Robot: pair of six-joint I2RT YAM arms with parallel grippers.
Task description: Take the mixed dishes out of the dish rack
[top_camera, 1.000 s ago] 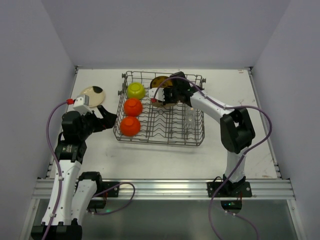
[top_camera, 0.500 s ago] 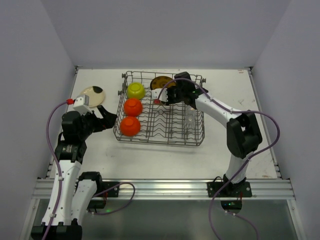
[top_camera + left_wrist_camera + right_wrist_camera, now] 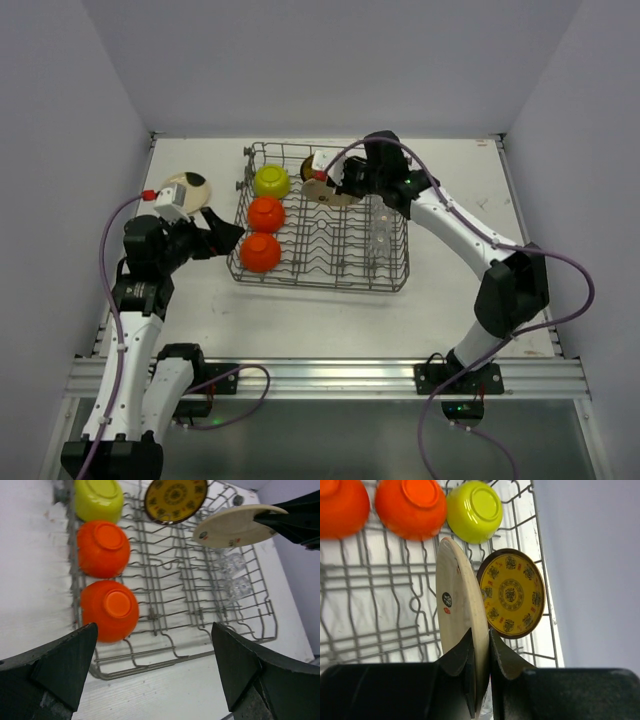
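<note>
R gripper (image 3: pixel 480 652) is clamped edge-on on a cream-backed plate (image 3: pixel 460 620), held above the dish rack (image 3: pixel 320 268), prob. so it clears the tines on the way in. Just beyond its fingertips a 2nd plate (image 3: pixel 512 594) stands in the rack, patterned face showing; a 3rd plate (image 3: pixel 183 187) lies on the table (image 3: pixel 300 310) outside the rack, just behind the L gripper (image 3: pixel 150 675). L gripper hovers jaws wide apart, holding nothing, beside the rack's L edge w/ the nearer orange bowl (image 3: pixel 109 610) right ahead. Count: 3 plates, 2 orange bowls + 1 yellow-green bowl (image 3: pixel 98 499), all upside down; clear glasses (image 3: pixel 232 575), at least 2, number unclear.
</note>
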